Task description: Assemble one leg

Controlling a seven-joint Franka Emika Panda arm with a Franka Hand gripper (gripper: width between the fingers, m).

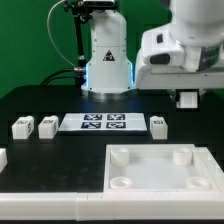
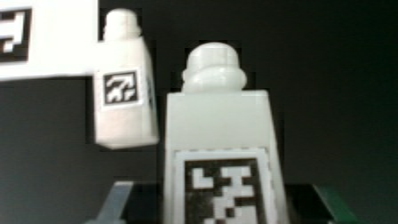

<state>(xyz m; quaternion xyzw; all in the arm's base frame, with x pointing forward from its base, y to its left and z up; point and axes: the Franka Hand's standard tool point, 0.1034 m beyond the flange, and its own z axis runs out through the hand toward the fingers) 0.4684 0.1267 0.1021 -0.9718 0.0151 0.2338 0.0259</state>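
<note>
My gripper (image 1: 188, 92) hangs at the exterior view's upper right, above the table, shut on a leg (image 1: 188, 99), a small white block. In the wrist view that leg (image 2: 217, 125) fills the middle, its rounded peg pointing away and its square marker near my gripper (image 2: 222, 203), with dark fingers (image 2: 135, 195) on both sides. A second leg (image 2: 121, 90) lies on the black table beyond it; it also shows in the exterior view (image 1: 157, 124). Two more legs (image 1: 21, 127) (image 1: 46, 125) lie at the exterior view's left.
The marker board (image 1: 103, 122) lies mid-table, and its corner shows in the wrist view (image 2: 15, 40). The large white square panel (image 1: 122, 165) with round corner holes lies at the front. The robot base (image 1: 107, 60) stands behind. A white part (image 1: 2, 157) sits at the left edge.
</note>
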